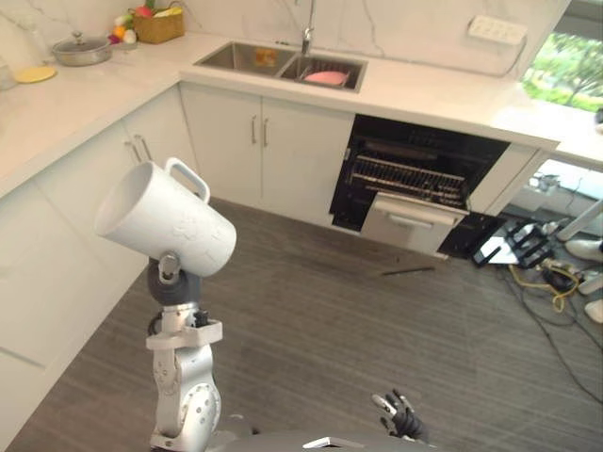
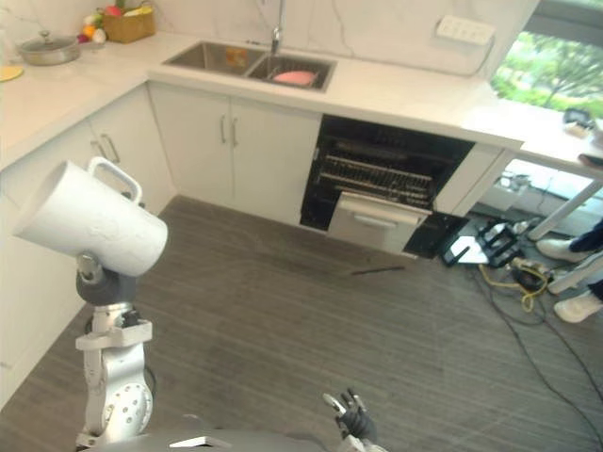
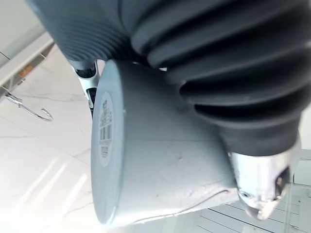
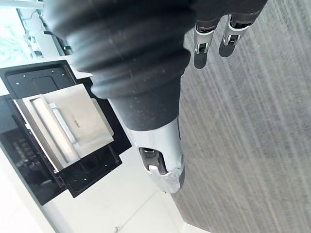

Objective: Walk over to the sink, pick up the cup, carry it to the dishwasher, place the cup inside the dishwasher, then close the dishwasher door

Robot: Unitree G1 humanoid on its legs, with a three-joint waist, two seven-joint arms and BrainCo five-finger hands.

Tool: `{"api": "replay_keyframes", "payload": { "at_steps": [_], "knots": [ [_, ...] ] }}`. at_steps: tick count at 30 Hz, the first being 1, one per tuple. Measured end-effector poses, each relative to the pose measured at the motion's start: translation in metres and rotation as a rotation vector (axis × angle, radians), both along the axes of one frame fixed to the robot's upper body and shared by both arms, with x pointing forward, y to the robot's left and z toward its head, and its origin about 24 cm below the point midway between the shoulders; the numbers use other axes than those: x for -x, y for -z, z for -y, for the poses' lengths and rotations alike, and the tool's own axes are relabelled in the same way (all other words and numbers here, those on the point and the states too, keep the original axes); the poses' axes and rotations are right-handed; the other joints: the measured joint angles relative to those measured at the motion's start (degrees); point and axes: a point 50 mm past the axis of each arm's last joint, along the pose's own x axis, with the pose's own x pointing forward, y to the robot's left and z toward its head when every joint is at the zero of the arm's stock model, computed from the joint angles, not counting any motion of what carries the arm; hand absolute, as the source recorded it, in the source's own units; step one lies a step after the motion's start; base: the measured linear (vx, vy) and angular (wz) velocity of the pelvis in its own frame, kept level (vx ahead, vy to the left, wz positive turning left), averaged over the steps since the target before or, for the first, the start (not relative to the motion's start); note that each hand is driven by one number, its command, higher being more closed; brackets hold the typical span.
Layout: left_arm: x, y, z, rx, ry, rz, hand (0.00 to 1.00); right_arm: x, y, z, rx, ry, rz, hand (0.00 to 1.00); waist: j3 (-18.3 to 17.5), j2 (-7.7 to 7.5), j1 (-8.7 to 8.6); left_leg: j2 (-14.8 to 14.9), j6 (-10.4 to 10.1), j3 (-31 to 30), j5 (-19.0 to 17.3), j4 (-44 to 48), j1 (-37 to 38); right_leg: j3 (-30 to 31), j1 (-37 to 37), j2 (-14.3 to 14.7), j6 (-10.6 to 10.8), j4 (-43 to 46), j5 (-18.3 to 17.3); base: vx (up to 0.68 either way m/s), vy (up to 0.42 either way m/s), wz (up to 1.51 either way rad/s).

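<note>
Cup (image 1: 162, 218) lying tilted at centre-left of head view, handle up, raised over the floor (image 1: 377, 330) beside the cabinets. L hand (image 3: 260, 177) clamping it, thumb & fingers pressing its sides in wrist view. R hand (image 1: 400, 416) hanging at bottom centre, fingers loosely straight, holding nothing. Dishwasher (image 1: 415, 169) standing open at centre right, under counter. Sink (image 1: 226, 58) sitting at top centre.
</note>
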Motion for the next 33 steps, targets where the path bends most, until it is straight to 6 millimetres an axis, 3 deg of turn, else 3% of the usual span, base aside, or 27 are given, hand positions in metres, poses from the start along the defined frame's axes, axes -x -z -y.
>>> {"api": "replay_keyframes", "payload": {
  "at_steps": [3, 4, 6, 8, 9, 10, 12, 14, 17, 19, 20, 27, 31, 32, 33],
  "knots": [
    [-0.005, -0.008, 0.011, -0.049, 0.042, 0.014, 1.0, 0.01, 0.003, -0.006, -0.02, 0.003, -0.018, 0.0, -0.2, 0.44, -0.7, 0.4, -0.6, -2.1, -0.1, -4.7, 6.0, -4.5, -4.4, -2.7, -3.8, 1.4, -2.2, 0.32, 0.034, 0.36],
    [-0.009, -0.012, 0.02, -0.07, 0.078, 0.02, 1.0, 0.015, 0.003, -0.009, -0.032, 0.01, -0.022, 0.0, -0.4, 0.32, -1.72, 1.2, -1.3, -4.0, -0.5, -5.8, 7.8, -5.0, -6.4, -2.6, -5.3, -4.1, -3.5, 0.29, -0.026, 0.64],
    [-0.011, -0.013, 0.025, -0.081, 0.103, 0.013, 1.0, 0.015, 0.004, -0.012, -0.041, 0.018, -0.021, 0.0, -0.4, 0.39, -2.75, 2.1, -2.3, -5.4, -1.0, -6.2, 9.0, -5.1, -8.1, -2.1, -5.5, -11.4, -3.5, 0.34, -0.08, 0.56],
    [-0.013, -0.012, 0.026, -0.083, 0.11, -0.001, 1.0, 0.016, 0.004, -0.015, -0.054, 0.038, -0.017, 0.0, -1.0, -0.46, -2.98, 2.3, -4.6, -5.7, -2.3, -5.9, 10.2, -5.1, -8.7, -1.3, -7.3, -25.0, 2.2, 0.33, -0.124, 0.22],
    [-0.013, -0.011, 0.025, -0.091, 0.106, -0.005, 1.0, 0.023, 0.006, -0.02, -0.065, 0.033, -0.034, 0.0, -1.8, -2.27, -2.47, 1.3, -6.1, -5.6, -3.3, -5.8, 11.1, -4.7, -8.9, -1.4, -9.1, -31.0, 11.0, 0.36, -0.164, -0.17],
    [-0.013, -0.006, 0.026, -0.076, 0.103, -0.037, 1.0, 0.022, 0.005, -0.016, -0.054, 0.026, -0.035, 0.0, -2.7, -0.88, -2.07, 3.0, -7.3, -5.4, -4.5, -5.5, 12.4, -5.2, -6.8, 0.0, -9.1, -32.1, 9.2, 0.44, -0.195, -0.27],
    [-0.011, -0.003, 0.029, -0.061, 0.104, -0.056, 1.0, 0.017, 0.002, -0.007, -0.025, 0.019, -0.009, 0.0, -2.9, 2.2, -2.14, 5.6, -7.8, -4.3, -4.7, -4.8, 12.6, -5.5, -4.5, 2.7, -9.6, -36.0, 9.6, 0.29, -0.143, -0.25],
    [-0.011, -0.004, 0.033, -0.07, 0.108, -0.046, 1.0, 0.017, 0.001, -0.001, -0.011, 0.024, -0.014, 0.0, -3.4, 3.72, -2.33, 6.4, -8.7, -4.0, -3.6, -5.2, 12.9, -5.6, -3.5, 3.8, -9.9, -38.3, 9.8, 0.23, -0.127, -0.1],
    [-0.01, -0.005, 0.036, -0.095, 0.11, -0.032, 1.0, 0.021, 0.002, 0.001, -0.006, 0.041, -0.03, 0.0, -3.6, 3.64, -2.56, 6.0, -8.4, -4.0, -0.6, -6.7, 13.9, -5.5, -0.8, 3.9, -10.1, -42.3, 10.7, 0.17, -0.091, -0.02],
    [-0.01, -0.003, 0.038, -0.11, 0.125, -0.031, 1.0, 0.023, 0.002, 0.003, -0.003, 0.068, -0.039, 0.0, -4.0, 4.06, -2.57, 5.9, -8.0, -3.8, 0.4, -7.6, 14.0, -5.5, 1.3, 4.4, -10.0, -47.1, 13.1, 0.05, -0.014, 0.03],
    [-0.015, 0.029, 0.025, -0.276, 0.142, -0.151, 1.0, 0.013, 0.003, 0.006, -0.01, 0.099, -0.032, 0.0, 0.7, 4.36, -4.14, 4.5, -7.0, -2.4, -1.6, -14.8, 14.8, -4.9, 3.1, 5.2, -9.8, -59.1, 21.6, 0.0, 0.0, 0.0],
    [-0.015, 0.029, 0.024, -0.276, 0.14, -0.151, 1.0, 0.013, 0.003, 0.006, -0.007, 0.1, -0.027, 0.0, 1.0, 4.41, -4.34, 4.6, -7.0, -2.4, -1.7, -15.0, 14.8, -5.0, 3.0, 5.2, -9.8, -59.1, 21.6, 0.0, 0.0, 0.0],
    [-0.019, 0.04, 0.012, -0.255, 0.091, -0.191, 1.0, 0.011, 0.0, 0.007, 0.009, 0.104, 0.003, 0.0, 1.3, 4.58, -4.99, 5.2, -8.0, -2.2, -2.4, -14.8, 13.6, -5.5, 2.2, 5.6, -9.9, -58.7, 20.2, 0.0, -0.008, -0.02],
    [-0.019, 0.042, 0.009, -0.237, 0.073, -0.203, 1.0, 0.011, -0.001, 0.008, 0.022, 0.098, 0.017, 0.0, 1.8, 6.02, -4.76, 6.5, -8.6, -1.1, -4.0, -13.4, 12.8, -5.9, 0.0, 6.6, -9.1, -54.9, 17.8, 0.01, -0.048, -0.2],
    [-0.018, 0.043, 0.007, -0.219, 0.055, -0.206, 1.0, 0.009, -0.003, 0.011, 0.03, 0.101, 0.034, 0.0, 2.0, 6.84, -4.54, 7.6, -9.9, -0.1, -5.1, -12.2, 12.6, -7.0, -2.0, 7.0, -9.6, -49.4, 15.1, 0.17, -0.108, -0.57]
  ]
}}
